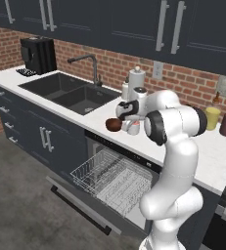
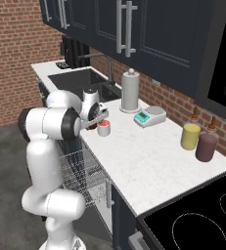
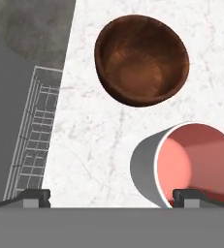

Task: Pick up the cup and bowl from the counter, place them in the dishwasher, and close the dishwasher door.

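The dark brown bowl [image 3: 141, 60] and the white cup [image 3: 191, 162] with its pink inside stand side by side on the white counter [image 3: 99, 135], close to its front edge. My gripper [image 3: 112, 197] hangs open just above them with nothing between its fingers; one fingertip [image 3: 191, 196] is over the cup's rim. From the left base view the gripper [image 1: 127, 116] hovers over the bowl [image 1: 113, 125] and cup [image 1: 133, 128]. Below, the dishwasher [image 1: 112, 178] has its white rack pulled out and its door [image 1: 80, 205] folded down. In the right base view the cup [image 2: 103, 128] sits under the gripper [image 2: 99, 116].
A sink [image 1: 68, 90] with a faucet [image 1: 87, 63] lies left of the dishwasher, with a black coffee machine [image 1: 37, 54] behind it. A paper towel roll [image 2: 130, 91], a scale [image 2: 149, 116], a yellow bottle [image 2: 190, 136] and a maroon bottle [image 2: 206, 147] stand along the wall. A stove [image 2: 197, 219] is at the right.
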{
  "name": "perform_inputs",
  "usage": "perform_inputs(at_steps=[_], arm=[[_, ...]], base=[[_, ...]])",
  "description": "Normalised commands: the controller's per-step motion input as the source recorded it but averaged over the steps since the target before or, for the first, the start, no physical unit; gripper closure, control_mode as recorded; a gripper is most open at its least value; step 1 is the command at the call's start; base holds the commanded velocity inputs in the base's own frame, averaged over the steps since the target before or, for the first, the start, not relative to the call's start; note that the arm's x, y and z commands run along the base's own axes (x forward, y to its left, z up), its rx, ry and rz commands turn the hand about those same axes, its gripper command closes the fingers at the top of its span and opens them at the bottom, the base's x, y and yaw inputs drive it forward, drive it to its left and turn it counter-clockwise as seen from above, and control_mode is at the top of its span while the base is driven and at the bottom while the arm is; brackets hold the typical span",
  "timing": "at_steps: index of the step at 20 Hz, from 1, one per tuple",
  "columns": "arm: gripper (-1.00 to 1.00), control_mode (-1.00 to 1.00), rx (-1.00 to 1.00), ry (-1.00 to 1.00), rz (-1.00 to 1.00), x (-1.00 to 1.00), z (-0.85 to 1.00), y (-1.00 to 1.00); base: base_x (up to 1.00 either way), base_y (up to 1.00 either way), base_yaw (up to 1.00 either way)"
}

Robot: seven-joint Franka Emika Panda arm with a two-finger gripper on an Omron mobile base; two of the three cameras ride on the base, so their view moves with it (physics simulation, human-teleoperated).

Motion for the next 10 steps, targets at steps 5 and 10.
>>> perform_inputs(at_steps=[5,10], arm=[[-1.0,-1.0,0.0,0.0,0.03,0.32,-0.07,-0.01],[-1.0,-1.0,0.0,0.0,0.03,0.23,0.0,-0.04]], base=[[0.0,0.0,0.0],[0.0,0.0,0.0]])
